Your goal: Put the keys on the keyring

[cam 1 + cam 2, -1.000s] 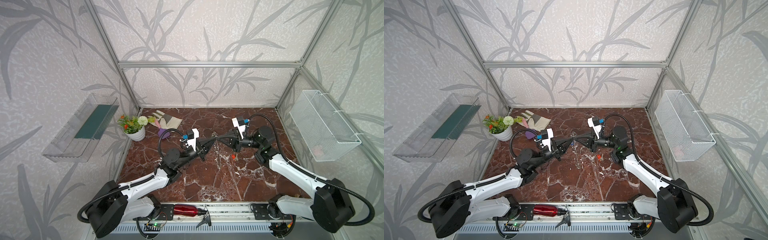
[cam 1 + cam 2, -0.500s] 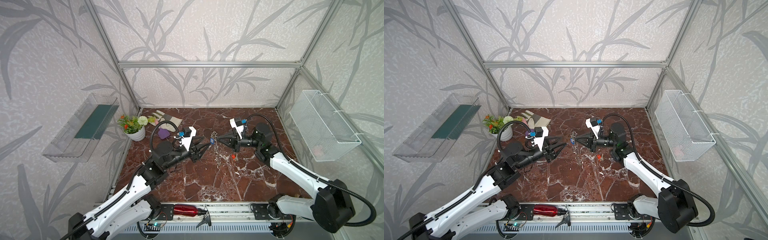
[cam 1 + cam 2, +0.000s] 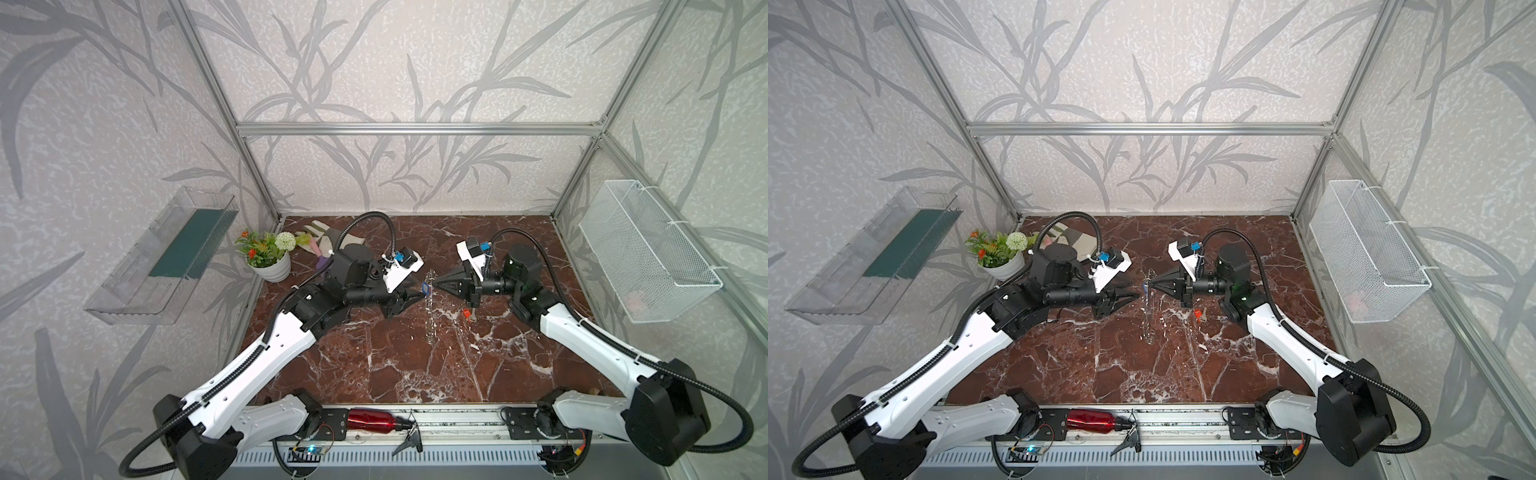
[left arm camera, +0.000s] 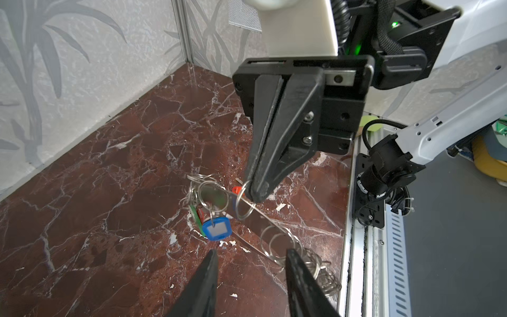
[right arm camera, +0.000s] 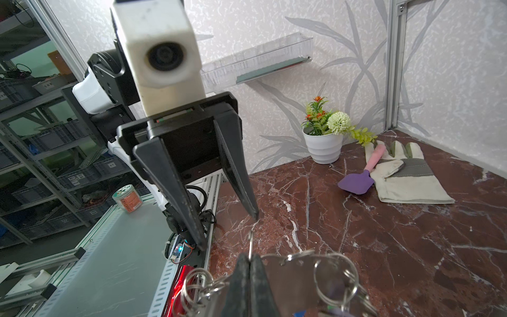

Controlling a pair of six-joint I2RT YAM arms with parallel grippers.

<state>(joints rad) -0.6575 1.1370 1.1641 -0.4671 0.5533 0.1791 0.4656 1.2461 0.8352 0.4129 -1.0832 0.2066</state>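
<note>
My right gripper (image 3: 434, 284) (image 5: 249, 259) is shut on one split ring (image 5: 250, 244) of the keyring (image 4: 248, 219) (image 3: 1149, 307) and holds the grey plate in the air, with its other rings dangling. A blue-tagged key (image 4: 216, 229) (image 3: 424, 286) and a green-tagged one (image 4: 194, 216) hang from a ring by the oval hole. My left gripper (image 4: 251, 255) (image 3: 407, 305) is open and empty, a short way from the keyring and facing it. A red-orange key (image 3: 467, 313) (image 3: 1198, 314) lies on the marble below the right gripper.
A white flower pot (image 3: 272, 266), a work glove (image 5: 406, 175) and a purple spatula (image 5: 356, 184) sit at the back left. A wire basket (image 3: 648, 253) hangs on the right wall and a clear shelf (image 3: 166, 257) on the left. A red bottle (image 3: 370, 419) lies on the front rail.
The left gripper, shut at the keyring a second ago, has opened and drawn back a little to the left. The right gripper still holds the keyring in nearly the same place.
</note>
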